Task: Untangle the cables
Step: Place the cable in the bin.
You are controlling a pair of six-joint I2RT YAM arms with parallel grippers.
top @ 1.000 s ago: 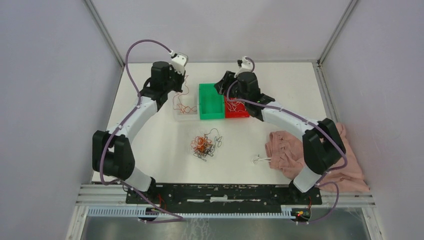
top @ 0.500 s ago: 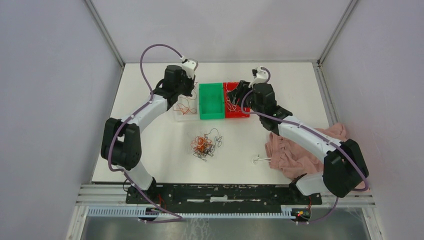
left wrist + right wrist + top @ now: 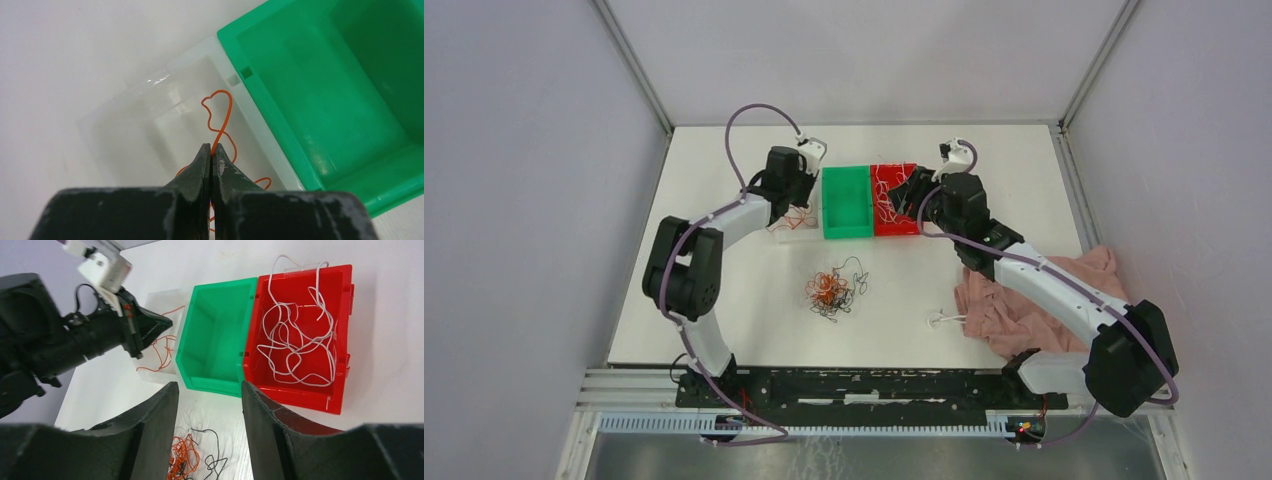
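The cables lie as an orange and black tangle (image 3: pixel 829 292) in the middle of the table, also low in the right wrist view (image 3: pixel 187 460). My left gripper (image 3: pixel 210 148) is shut on one orange cable (image 3: pixel 220 112) that hangs over the clear tray (image 3: pixel 130 125), where more orange cables (image 3: pixel 159 347) lie. White cables (image 3: pixel 295 340) fill the red bin (image 3: pixel 295 396). My right gripper (image 3: pixel 210 387) is open and holds nothing. It hovers by the red bin's right side (image 3: pixel 916 190), looking back toward the bins and the tangle.
A green bin (image 3: pixel 846 202) stands between the clear tray (image 3: pixel 786 228) and the red bin (image 3: pixel 894 225), and nothing shows in it. A pink cloth (image 3: pixel 1024 300) lies at the right edge, with one white cable (image 3: pixel 942 320) beside it.
The right arm has swung to the right. The left gripper has carried its orange cable down toward the tray, and the right gripper has come off the red bin, staying open.
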